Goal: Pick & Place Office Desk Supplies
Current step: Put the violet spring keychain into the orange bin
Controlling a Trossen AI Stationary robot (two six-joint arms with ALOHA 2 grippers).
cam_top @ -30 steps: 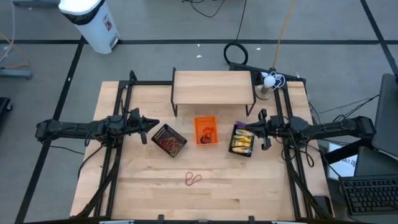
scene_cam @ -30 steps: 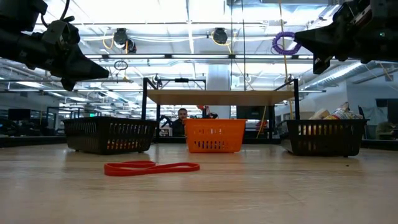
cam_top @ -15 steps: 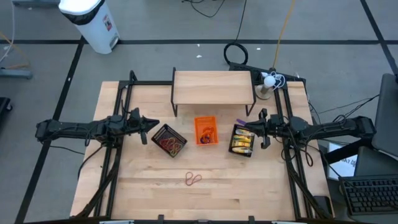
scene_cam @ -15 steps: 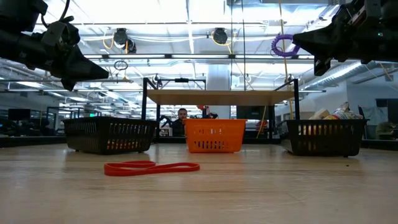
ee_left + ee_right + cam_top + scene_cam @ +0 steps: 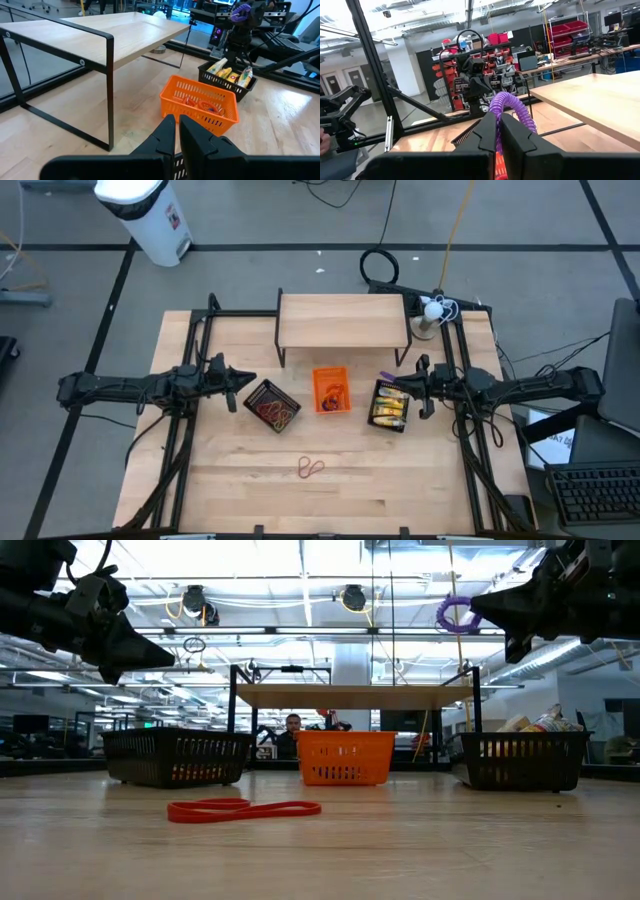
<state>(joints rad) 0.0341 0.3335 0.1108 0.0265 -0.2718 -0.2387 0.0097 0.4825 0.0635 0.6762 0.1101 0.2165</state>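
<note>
The surface (image 5: 240, 480) carries three trays; a red rubber band (image 5: 310, 468) lies loose in front, unsorted. The right pincer (image 5: 478, 606) pinches a purple ring (image 5: 455, 612) aloft for carrying; the left pincer (image 5: 177, 121) waits, pressed together

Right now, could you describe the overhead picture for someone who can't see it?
Two dark robot arms reach in from either side of a wooden table. Between them sit a black tray, a small orange tray and another black tray. A red rubber band lies loose in front.
</note>
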